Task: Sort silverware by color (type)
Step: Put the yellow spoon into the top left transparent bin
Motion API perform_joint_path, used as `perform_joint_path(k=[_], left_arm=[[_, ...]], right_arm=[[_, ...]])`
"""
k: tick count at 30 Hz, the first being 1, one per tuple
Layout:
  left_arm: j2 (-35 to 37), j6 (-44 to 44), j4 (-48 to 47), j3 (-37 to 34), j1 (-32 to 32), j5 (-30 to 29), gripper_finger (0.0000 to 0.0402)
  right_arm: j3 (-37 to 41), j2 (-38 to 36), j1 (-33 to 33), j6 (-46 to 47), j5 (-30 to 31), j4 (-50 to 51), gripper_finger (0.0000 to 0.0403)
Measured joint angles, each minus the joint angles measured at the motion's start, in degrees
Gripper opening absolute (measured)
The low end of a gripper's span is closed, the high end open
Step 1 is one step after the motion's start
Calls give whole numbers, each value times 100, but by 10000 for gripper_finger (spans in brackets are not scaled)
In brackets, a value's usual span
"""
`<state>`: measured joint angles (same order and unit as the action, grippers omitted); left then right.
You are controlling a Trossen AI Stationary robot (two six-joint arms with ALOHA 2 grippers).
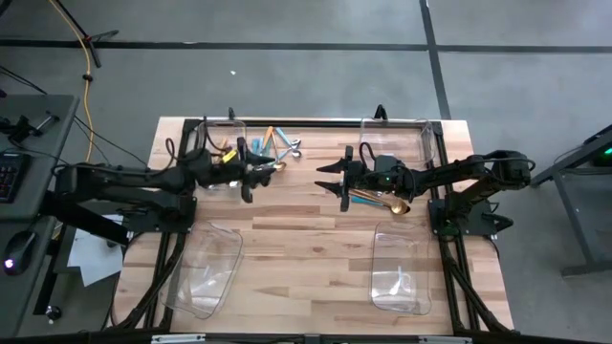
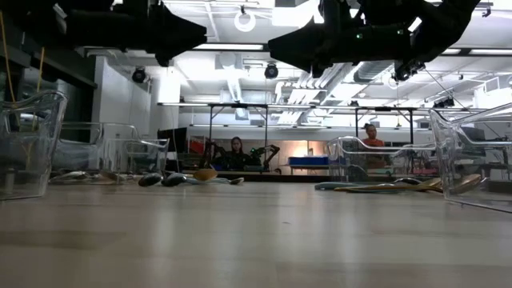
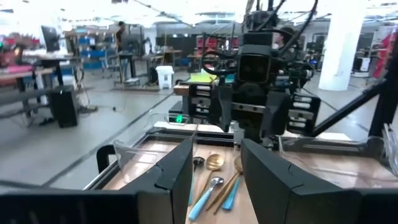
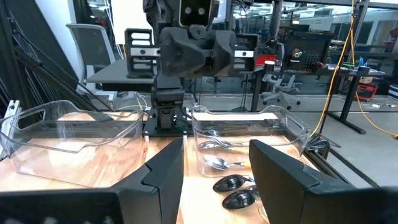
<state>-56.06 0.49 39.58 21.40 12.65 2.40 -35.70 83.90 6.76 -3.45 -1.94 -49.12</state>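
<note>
Silverware lies in loose groups on the wooden table. Orange- and blue-handled pieces [image 1: 280,143] lie near the far edge. Gold spoons [image 1: 380,201] lie under my right arm. My left gripper [image 1: 260,172] hovers level and open, pointing toward the table's right. Past its fingers, a gold spoon [image 3: 214,162] and a blue-handled spoon [image 3: 208,193] lie on the table. My right gripper [image 1: 330,179] faces it, also level, open and holding nothing. Two black spoon bowls [image 4: 233,184] lie on the table beyond it.
Four clear bins stand at the table's corners: far left [image 1: 215,143], far right [image 1: 397,139], near left [image 1: 206,268], near right [image 1: 402,272]. The far-left bin [image 4: 242,134] holds silver pieces [image 4: 217,163]. The two grippers face each other, a short gap apart.
</note>
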Motion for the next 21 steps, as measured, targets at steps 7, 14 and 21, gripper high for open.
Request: perform_joint_path(k=[7,14,21], left_arm=[[1,46,75,-103,-122,-18,126],[1,170,85,-102,-120,-31,126],[1,170,113,-100,-120,-31,126]], right_arm=[[0,0,0,-51,0,-21,167],[0,0,0,-4,0,-39,168],[1,0,0,-2,0,2,168]])
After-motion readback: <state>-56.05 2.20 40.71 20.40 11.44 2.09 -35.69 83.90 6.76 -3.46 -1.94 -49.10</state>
